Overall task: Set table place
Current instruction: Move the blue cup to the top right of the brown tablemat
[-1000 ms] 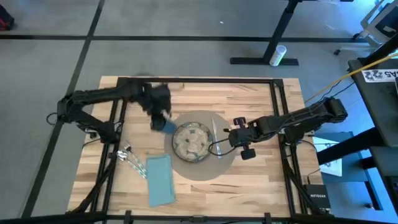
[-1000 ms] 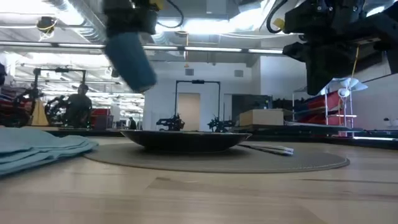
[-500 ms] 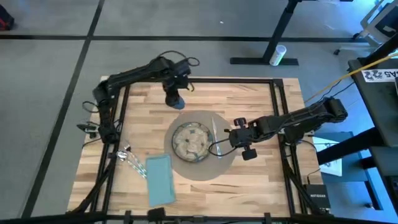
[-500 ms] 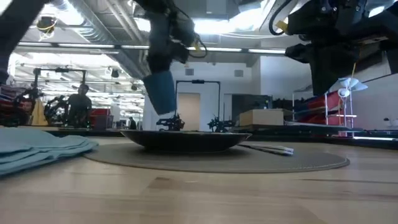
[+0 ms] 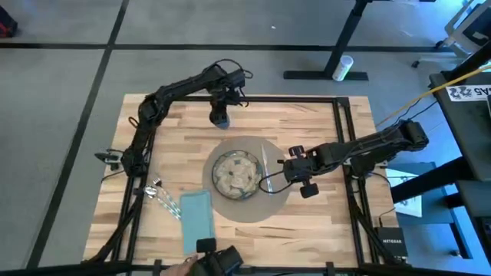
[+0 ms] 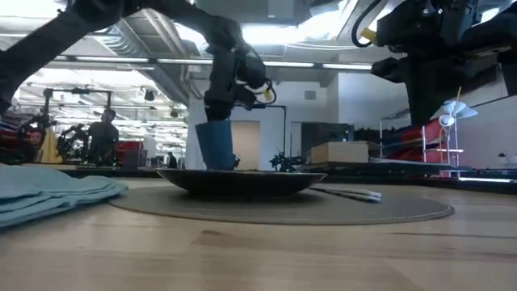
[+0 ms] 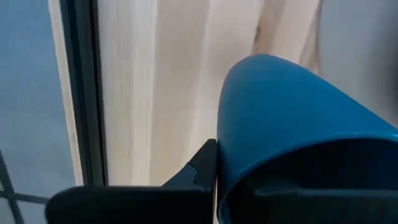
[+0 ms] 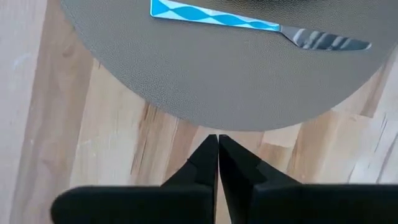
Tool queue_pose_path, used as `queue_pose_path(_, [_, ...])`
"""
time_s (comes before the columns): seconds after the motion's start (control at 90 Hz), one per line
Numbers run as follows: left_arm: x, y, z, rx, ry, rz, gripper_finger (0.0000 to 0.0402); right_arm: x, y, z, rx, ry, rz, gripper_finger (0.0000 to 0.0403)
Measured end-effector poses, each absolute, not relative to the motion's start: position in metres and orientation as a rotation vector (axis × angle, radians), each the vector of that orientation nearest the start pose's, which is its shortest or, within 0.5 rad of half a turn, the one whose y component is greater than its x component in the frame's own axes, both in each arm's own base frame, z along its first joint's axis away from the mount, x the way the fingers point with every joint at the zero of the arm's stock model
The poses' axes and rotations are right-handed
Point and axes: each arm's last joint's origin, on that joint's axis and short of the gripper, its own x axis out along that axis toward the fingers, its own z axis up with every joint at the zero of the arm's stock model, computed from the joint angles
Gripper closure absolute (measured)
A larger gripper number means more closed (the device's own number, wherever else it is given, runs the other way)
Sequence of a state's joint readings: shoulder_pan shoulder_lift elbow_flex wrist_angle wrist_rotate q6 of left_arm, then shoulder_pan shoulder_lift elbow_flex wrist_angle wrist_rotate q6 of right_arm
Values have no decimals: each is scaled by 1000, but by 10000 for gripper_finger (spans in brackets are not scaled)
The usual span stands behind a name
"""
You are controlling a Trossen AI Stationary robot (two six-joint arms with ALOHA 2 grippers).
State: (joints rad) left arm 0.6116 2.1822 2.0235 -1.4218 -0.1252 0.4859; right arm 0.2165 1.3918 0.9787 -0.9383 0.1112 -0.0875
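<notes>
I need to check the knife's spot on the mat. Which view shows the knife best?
The right wrist view: the knife lies whole on the mat, blue patterned handle and silver blade clear. The high view shows a thin sliver beside the plate; the low view, a flat streak.

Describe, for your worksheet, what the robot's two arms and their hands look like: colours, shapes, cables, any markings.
Both arms are dark, almost black, built of slim jointed segments. The left hand and right hand each end in two dark, tapering fingers on a blocky black body. Thin black cables loop at both wrists; the low view shows a yellow fitting on the cabling. No markings are readable.
</notes>
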Motion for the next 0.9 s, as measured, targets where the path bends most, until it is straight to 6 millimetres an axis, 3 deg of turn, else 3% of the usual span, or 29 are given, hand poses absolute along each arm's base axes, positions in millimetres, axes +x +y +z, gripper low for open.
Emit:
queue_pose_path(0.178, [343, 253, 232, -10, 1669, 177, 401, 238, 49, 226, -288, 1331, 155, 403])
queue_pose_path(0.722, [344, 252, 232, 18, 1658, 107, 401, 238, 50, 226, -281, 1322, 162, 403])
queue_pose_path(0.9, [349, 250, 217, 14, 1704, 65, 401, 238, 50, 226, -282, 1323, 163, 403])
